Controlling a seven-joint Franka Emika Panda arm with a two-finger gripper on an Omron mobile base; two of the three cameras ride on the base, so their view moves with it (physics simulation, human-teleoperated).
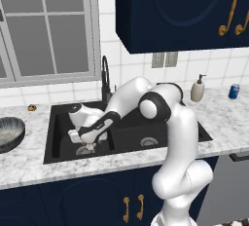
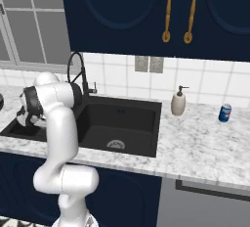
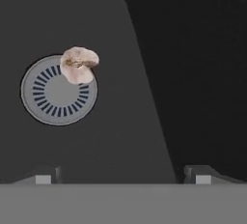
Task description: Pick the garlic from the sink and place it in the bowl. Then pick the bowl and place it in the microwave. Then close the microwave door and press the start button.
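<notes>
While the garlic [image 3: 78, 64] lies on the edge of the round drain [image 3: 59, 91] in the left basin of the sink [image 1: 129, 132], its axis unclear to us, we hang our gripper [image 3: 123, 172] above it, pointing down, jaws wide apart and empty.

No readable text, labels or nos. anywhere in these views

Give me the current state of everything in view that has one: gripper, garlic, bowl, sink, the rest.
gripper: open, empty, down in the left basin.
garlic: loose, lying on the drain's rim.
bowl: upright on the counter left of the sink, nothing inside that I can see.
sink: both basins dry.
faucet: no water running.
soap dispenser: upright.
blue can: upright.
</notes>
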